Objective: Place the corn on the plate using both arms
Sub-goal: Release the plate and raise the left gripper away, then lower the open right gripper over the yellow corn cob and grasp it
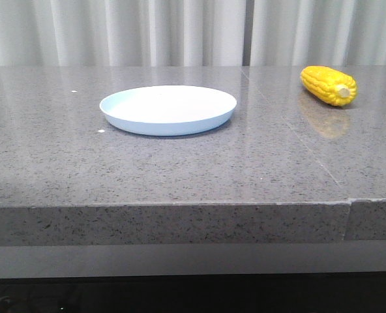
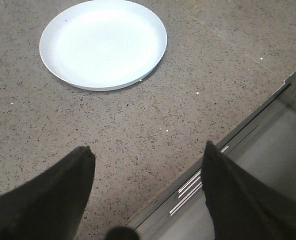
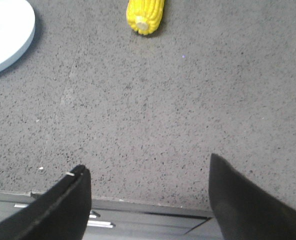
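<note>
The yellow corn (image 1: 328,85) lies on the grey stone table at the back right, pale cut end toward the front. It also shows in the right wrist view (image 3: 145,15). The pale blue-white plate (image 1: 168,109) sits empty left of centre, well apart from the corn. It shows in the left wrist view (image 2: 103,43) and partly in the right wrist view (image 3: 7,36). My left gripper (image 2: 148,155) is open and empty above the table's front edge, short of the plate. My right gripper (image 3: 147,167) is open and empty above the front edge, far from the corn. Neither gripper shows in the front view.
The grey speckled table (image 1: 193,163) has a seam running from the back toward the front right. Its front edge (image 1: 180,205) drops to a grey ledge. Pale curtains (image 1: 180,29) hang behind the table.
</note>
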Robot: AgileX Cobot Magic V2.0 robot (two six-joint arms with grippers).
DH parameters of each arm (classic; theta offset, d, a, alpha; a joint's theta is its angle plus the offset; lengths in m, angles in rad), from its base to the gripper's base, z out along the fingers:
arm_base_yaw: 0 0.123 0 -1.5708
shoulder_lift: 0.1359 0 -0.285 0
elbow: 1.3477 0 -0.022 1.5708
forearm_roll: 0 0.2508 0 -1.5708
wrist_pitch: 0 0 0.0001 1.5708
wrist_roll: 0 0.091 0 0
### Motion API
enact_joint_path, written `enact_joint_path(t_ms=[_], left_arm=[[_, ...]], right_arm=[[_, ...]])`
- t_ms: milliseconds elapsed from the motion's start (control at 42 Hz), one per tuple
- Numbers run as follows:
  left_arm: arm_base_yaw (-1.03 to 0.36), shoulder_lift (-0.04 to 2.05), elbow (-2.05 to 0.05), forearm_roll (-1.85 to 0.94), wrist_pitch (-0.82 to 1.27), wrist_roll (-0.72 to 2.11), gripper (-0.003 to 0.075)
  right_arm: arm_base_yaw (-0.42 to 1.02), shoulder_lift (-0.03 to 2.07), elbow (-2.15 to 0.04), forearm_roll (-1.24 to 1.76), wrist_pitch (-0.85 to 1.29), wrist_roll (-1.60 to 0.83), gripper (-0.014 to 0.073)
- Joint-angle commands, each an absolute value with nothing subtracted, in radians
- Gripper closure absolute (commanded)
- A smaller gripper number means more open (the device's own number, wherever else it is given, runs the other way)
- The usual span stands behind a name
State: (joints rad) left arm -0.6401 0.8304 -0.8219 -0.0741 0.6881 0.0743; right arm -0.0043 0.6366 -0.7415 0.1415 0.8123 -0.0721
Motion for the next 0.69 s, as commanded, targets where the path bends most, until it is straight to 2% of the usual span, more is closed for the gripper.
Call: enact_joint_path(t_ms=[0, 309, 666], left_arm=[[-0.648, 0.819, -0.849, -0.083, 0.617, 0.073, 0.0272], [-0.648, 0.819, -0.849, -0.083, 0.617, 0.073, 0.0272], [-0.648, 0.819, -0.849, -0.083, 0.617, 0.073, 0.0272]], right_arm=[[-0.004, 0.701, -0.812, 0.164, 0.801, -0.075, 0.0064], [0.062, 0.967, -0.999, 0.164, 0.898, -0.075, 0.0064], [0.061, 1.296, -1.278, 0.161, 0.968, -0.075, 0.0060]])
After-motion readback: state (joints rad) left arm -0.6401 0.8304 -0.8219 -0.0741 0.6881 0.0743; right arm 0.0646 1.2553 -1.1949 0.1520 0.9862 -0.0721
